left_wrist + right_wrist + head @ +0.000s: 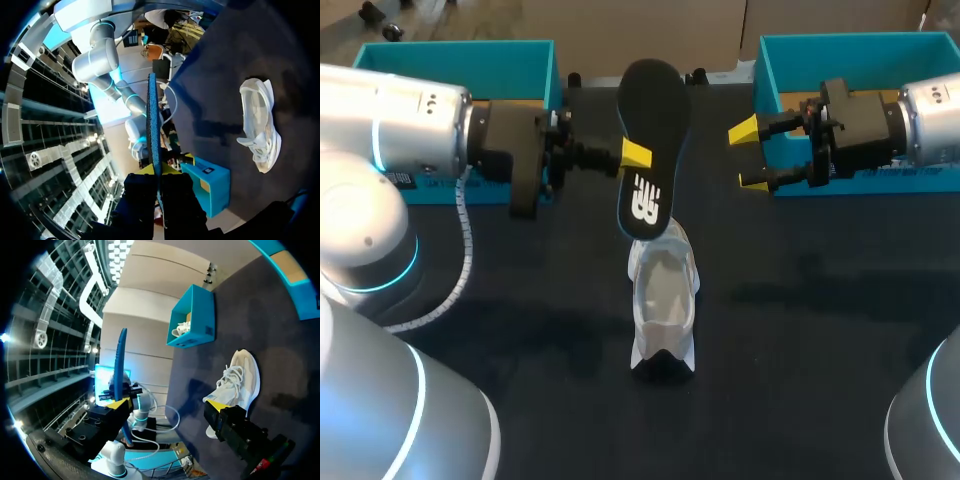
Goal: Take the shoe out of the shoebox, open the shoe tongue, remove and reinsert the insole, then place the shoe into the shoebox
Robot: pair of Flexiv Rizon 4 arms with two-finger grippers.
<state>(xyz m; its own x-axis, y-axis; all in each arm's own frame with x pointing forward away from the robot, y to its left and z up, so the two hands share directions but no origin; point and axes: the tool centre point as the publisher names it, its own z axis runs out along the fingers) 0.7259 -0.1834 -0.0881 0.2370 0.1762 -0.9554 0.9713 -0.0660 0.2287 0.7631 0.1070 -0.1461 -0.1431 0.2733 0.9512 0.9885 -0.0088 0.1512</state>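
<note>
Black tabletop (820, 350) bears a white mesh sneaker (663, 305) at its middle; above it the left gripper (642, 155) clamps a black foam insole (655, 115), the right gripper (748, 156) gapes wide beside a teal shoebox (850, 45)

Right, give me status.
Left gripper shut on insole, held upright off the table. Right gripper open, empty. Shoe on table. Nothing between insole and shoe.

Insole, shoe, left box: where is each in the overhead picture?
insole (655, 120), head view, its black face.
shoe (665, 290), head view, its open top.
left box (520, 65), head view, its teal wall.
</note>
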